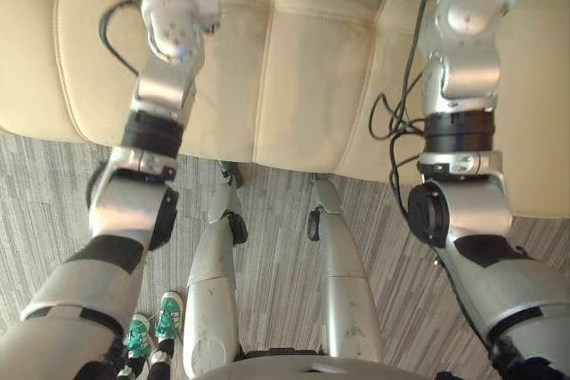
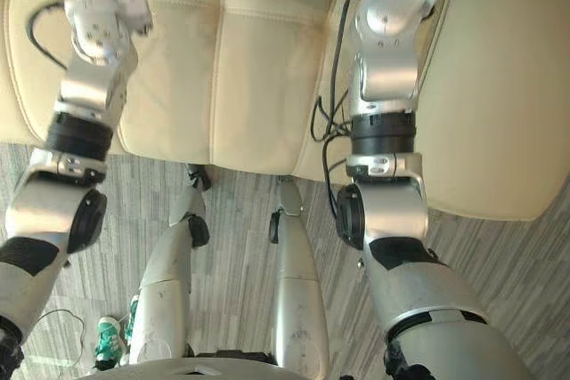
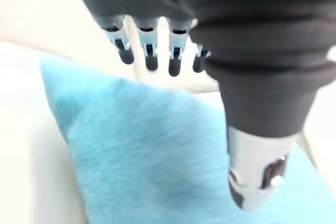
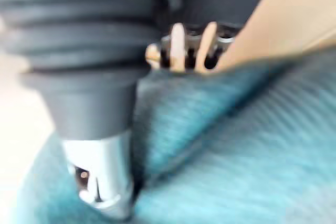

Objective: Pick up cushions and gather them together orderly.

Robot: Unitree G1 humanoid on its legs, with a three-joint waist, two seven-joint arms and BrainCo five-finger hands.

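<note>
Hovering over a furry sky-blue cushion (image 3: 157,156), the left hand (image 3: 257,171) hangs with its fingers straight and relaxed, grasping nothing. The soft, pointed-cornered cushion lies on a cream leather sofa (image 1: 312,68) of padded, stitched panels. The right hand (image 4: 100,182) sits against the plush pile; whether it grips cannot be told.

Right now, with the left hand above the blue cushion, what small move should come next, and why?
Probably lower the left hand and close it on the blue cushion. Its fingers are straight above the fluffy cover and grip nothing, while the right hand presses into a teal cushion on the cream sofa.
</note>
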